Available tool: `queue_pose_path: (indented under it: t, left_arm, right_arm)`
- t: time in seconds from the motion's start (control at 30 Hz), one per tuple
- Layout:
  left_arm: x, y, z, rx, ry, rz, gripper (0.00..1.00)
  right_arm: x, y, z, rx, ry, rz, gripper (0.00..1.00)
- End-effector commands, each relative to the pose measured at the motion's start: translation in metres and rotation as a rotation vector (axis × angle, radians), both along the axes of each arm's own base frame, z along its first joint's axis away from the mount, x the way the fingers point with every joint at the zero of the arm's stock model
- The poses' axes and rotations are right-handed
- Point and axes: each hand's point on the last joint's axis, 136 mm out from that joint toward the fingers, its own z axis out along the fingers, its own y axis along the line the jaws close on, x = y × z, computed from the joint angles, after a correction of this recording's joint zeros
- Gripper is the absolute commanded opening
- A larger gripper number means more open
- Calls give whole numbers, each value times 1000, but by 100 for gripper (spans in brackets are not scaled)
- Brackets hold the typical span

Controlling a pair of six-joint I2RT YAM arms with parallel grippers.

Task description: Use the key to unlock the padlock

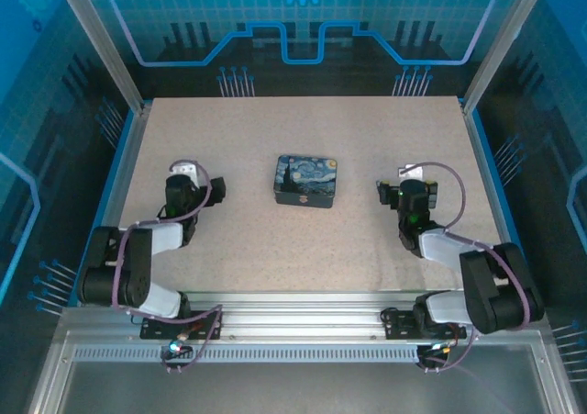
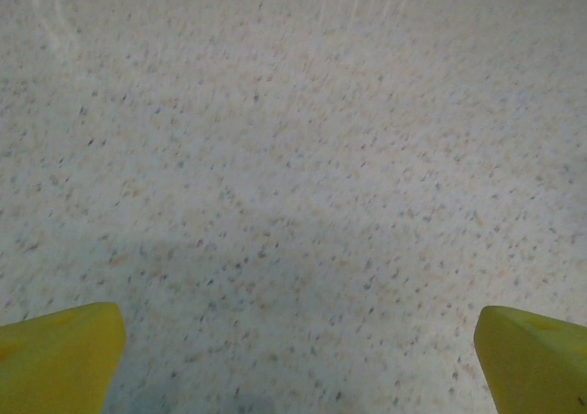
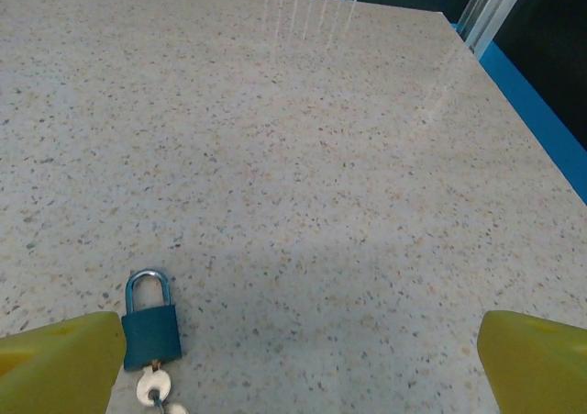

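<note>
The padlock [image 3: 151, 327], with a teal body and a silver shackle that looks closed, lies flat on the speckled table just inside my right gripper's left fingertip [image 3: 64, 359]. A pale-headed key [image 3: 152, 386] sticks out of its lower end, partly cut off by the frame edge. My right gripper [image 3: 298, 341] is open and low over the table, with nothing between its yellow fingers. In the top view it [image 1: 410, 173] sits right of centre. My left gripper [image 2: 298, 341] is open over bare table, on the left side [image 1: 188, 171] in the top view.
A blue-and-yellow swirl-painted tin box [image 1: 305, 181] lies at the table's middle, between the two arms. Aluminium posts and blue walls border the table [image 1: 303, 249]. Its right edge [image 3: 514, 74] runs close by in the right wrist view.
</note>
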Motion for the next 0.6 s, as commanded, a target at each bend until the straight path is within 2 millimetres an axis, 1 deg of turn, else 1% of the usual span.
queue_pose_path:
  t: [0.0,0.07,0.1,0.13,0.17,0.2,0.23,0.27,0.3,0.33,0.4,0.57]
  left_arm:
    - [7,-7,19,35,-147,-48,99]
    - [10,-8,19,40,-147,-56,99]
    - [10,-8,18,42,-135,-51,99]
    - [11,-8,19,57,-136,-45,99]
    - [11,-8,18,73,-131,-37,99]
    - [12,-8,19,99,-129,-20,99]
    - [11,-9,19,114,-133,-13,99]
    - [11,-9,19,122,-135,-7,99]
    - [11,-9,20,125,-137,-4,99]
    - [11,-9,20,126,-136,-3,99]
    - [11,-9,19,126,-136,-4,99]
    - [11,-9,19,126,-134,-4,99]
  right_arm:
    - [15,-3,16,52,-135,26,100]
    - [16,-2,10,73,-104,51,100]
    - [17,1,11,77,-120,78,100]
    - [16,6,8,89,-111,119,100]
    - [17,11,4,98,-122,162,100]
    - [20,12,2,76,-169,169,100]
    - [22,12,-7,75,-112,160,100]
    - [25,10,-11,92,-33,139,100]
    - [30,10,-5,77,-75,139,100]
    - [27,8,-7,65,-61,111,100]
    - [28,11,-5,46,-73,119,100]
    - [29,12,-8,84,-52,146,100]
